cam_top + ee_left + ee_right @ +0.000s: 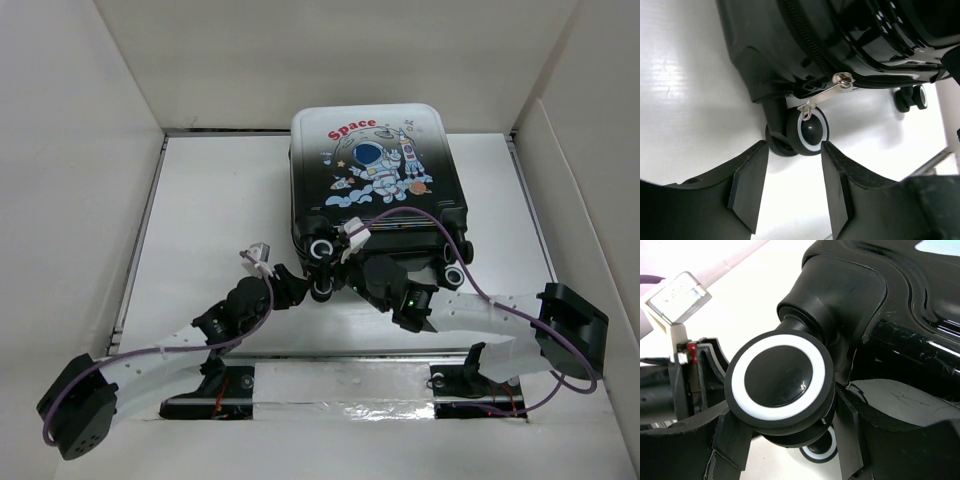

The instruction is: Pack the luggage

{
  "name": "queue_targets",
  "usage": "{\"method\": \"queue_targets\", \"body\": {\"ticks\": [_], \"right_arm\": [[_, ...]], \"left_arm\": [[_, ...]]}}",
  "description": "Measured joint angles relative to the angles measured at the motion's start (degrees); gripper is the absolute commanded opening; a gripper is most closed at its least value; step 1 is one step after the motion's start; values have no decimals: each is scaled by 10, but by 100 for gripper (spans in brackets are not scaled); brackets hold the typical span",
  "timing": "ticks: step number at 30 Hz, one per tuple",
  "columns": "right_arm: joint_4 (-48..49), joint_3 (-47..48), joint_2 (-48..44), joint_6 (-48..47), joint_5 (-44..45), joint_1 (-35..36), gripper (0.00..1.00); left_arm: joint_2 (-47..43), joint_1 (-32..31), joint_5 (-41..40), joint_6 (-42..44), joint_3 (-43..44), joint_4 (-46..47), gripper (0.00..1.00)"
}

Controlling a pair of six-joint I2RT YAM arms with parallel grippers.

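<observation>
The luggage lies flat and closed, astronaut print up, wheels toward the arms. My left gripper is open and empty; in the left wrist view its fingers stand just short of a black-and-white wheel, with the silver zipper pull hanging above that wheel. My right gripper reaches in at the same near-left corner. In the right wrist view its fingers sit on either side of a twin wheel and look closed against it. The lining is hidden.
White walls enclose the table on the left, back and right. The luggage's two other wheels stick out toward the right arm. A taped strip runs along the near edge between the arm bases.
</observation>
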Motion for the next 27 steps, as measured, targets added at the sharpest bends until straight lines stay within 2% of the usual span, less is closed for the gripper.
{"method": "queue_targets", "body": {"ticks": [13,19,22,23,25,26,27], "right_arm": [[-13,6,0,0,-18,-6,8],[-13,7,0,0,-26,-9,7],[-13,7,0,0,-28,-10,6],[-13,8,0,0,-28,-10,6],[-13,8,0,0,-32,-13,6],[-12,9,0,0,-33,-14,5],[-12,9,0,0,-33,-14,5]], "left_arm": [[114,-13,-46,62,38,133,46],[151,-13,-49,83,47,173,41],[159,-16,-49,88,47,189,31],[163,-17,-49,89,47,193,23],[169,-18,-51,88,47,199,14],[172,-18,-52,89,47,202,4],[173,-20,-54,87,47,203,0]]}}
